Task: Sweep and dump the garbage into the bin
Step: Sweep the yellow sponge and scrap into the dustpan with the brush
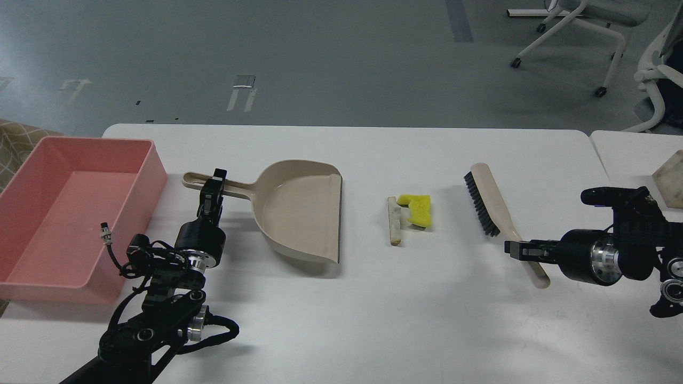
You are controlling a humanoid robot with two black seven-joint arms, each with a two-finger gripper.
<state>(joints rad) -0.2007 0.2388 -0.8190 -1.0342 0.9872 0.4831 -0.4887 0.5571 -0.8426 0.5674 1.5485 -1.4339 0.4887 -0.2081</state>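
Fingers of the left arm (213, 184) sit at the dustpan handle (213, 185), reaching away from the camera over its thin beige bar; they look closed around it, though the dark parts blur together and actual contact is hard to confirm. Fingers of the right arm (515, 249) point left at the bristle end of the brush handle; they overlap it, and how far they are parted cannot be told from this angle.

Across the white counter (373, 298), from left to right: the pink bin (32, 277) rests at the far left edge, its open top facing up. Just right of it lies the beige dustpan (301, 210), its handle pointing left and its wide mouth facing right. Well apart from that mouth lies the garbage: an off-white stick (394, 221) with a brownish near end, running near to far, and a bright yellow spongy piece (416, 209) just beside it on the right. Further right, the brush (488, 205) lies at a slant, black bristles facing left toward the scraps and its beige handle running down toward the right arm.
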